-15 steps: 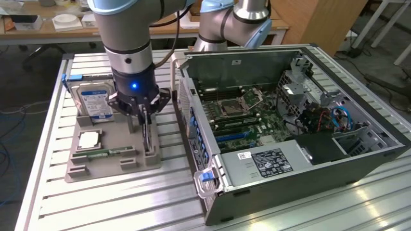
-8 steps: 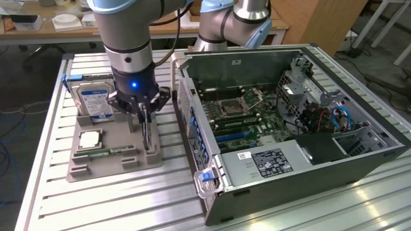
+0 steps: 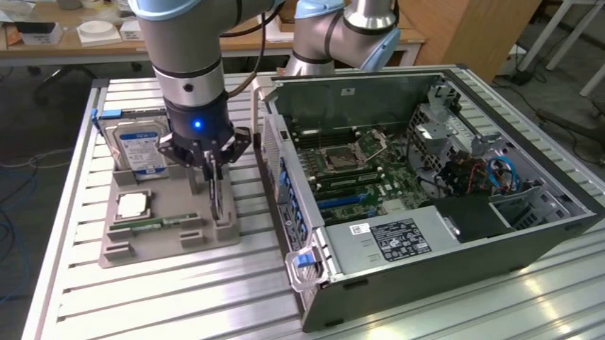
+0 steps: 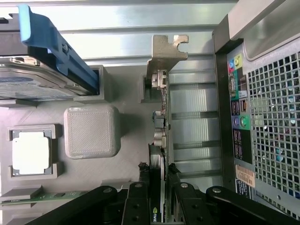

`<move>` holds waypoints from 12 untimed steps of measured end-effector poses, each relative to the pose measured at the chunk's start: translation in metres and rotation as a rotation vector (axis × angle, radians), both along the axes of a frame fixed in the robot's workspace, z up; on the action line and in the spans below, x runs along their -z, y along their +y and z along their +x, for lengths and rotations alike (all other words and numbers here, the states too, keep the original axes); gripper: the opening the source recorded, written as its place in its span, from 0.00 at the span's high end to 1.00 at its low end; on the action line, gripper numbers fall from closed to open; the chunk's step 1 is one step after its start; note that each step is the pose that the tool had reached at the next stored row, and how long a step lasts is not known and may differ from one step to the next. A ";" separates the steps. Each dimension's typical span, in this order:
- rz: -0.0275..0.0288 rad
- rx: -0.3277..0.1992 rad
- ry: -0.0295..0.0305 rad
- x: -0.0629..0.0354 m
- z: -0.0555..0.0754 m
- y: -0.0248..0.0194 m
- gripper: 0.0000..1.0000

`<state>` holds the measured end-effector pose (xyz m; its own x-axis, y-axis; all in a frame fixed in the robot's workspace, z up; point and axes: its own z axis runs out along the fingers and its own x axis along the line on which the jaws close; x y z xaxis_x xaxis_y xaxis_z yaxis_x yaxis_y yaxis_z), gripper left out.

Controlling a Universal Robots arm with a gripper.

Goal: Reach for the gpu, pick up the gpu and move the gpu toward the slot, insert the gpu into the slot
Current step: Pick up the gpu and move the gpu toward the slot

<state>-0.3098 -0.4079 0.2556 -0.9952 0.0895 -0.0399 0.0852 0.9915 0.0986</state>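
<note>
On the exterior view's left, the drive [image 3: 139, 150] stands at the back of the grey tray [image 3: 161, 244]; keep clear of it. Just to its right, your gripper [image 3: 210, 161] hangs straight down over the gpu [image 3: 217, 198], which stands on edge in the tray's right-hand groove, not yet lifted. In the wrist view the claw looks pinched on the card's two faces, near the end away from its bracket [image 4: 166, 49]. To do the pick well, I'd make sure the grip is square and firm, then draw straight up so the card doesn't bind in the groove. Further right, the case [image 3: 454, 248] lies open, well apart, with the slot [image 3: 342, 203] among the blue strips on the board.
</note>
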 end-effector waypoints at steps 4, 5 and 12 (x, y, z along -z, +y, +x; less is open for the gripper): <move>0.0069 0.000 0.0000 -0.0029 0.000 0.0000 0.75; 0.0075 0.000 -0.0001 -0.0041 0.000 0.0000 0.75; -0.0088 0.000 0.0000 -0.0059 0.000 0.0000 0.75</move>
